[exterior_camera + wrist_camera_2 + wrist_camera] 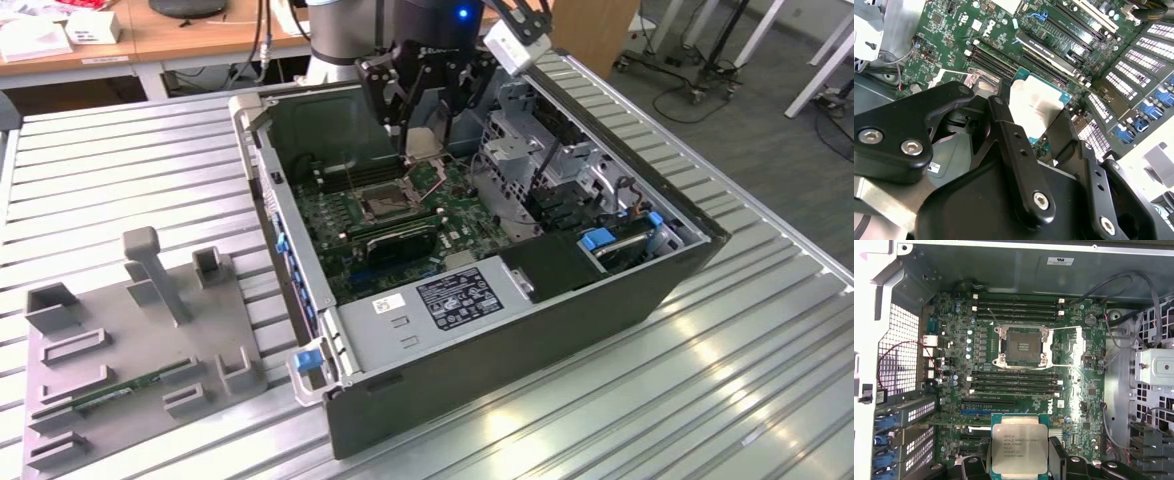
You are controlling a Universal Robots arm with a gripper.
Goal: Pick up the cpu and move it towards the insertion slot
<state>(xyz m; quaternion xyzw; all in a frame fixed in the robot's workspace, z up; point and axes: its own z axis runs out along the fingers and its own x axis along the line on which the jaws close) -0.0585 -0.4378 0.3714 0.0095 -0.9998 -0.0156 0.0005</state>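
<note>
The fingers (1019, 455) grip the cpu (1019, 446) by 2 edges and hold it in the air above the green motherboard (954, 365), apart from the insertion slot (1022, 346), so a weak grip could let it tilt or fall onto the board.

A ribbed metal worktable (747, 390) of pale aluminium slats fills most of the exterior view, catching soft glare toward the lower right of the frame. Along the top left runs a wooden desk (174, 38) carrying white boxes (60, 32). In the upper right lies grey carpeted floor (747, 105), with wheeled stand bases (674, 72) and white table legs (817, 70).
</note>
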